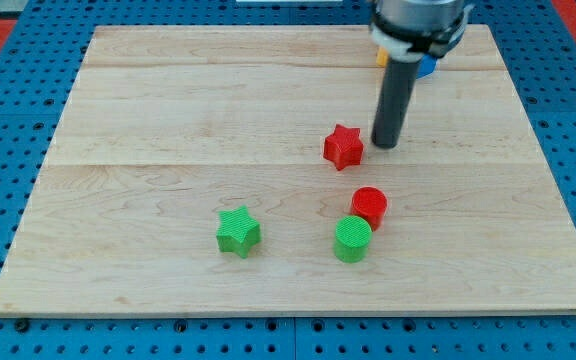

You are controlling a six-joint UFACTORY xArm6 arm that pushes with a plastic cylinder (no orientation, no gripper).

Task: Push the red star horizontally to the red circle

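The red star [343, 147] lies near the board's middle, a little right of centre. The red circle [369, 207] lies below it and slightly to the right. My tip [384, 143] stands just to the right of the red star, close to it with a thin gap showing. The rod rises from there toward the view's top. The tip is above the red circle in the view, well apart from it.
A green circle [352, 239] touches the red circle's lower left. A green star [237, 232] lies at lower centre-left. A yellow block [379, 57] and a blue block [427, 67] sit half hidden behind the arm at the top. The wooden board [118, 120] ends at a blue pegboard.
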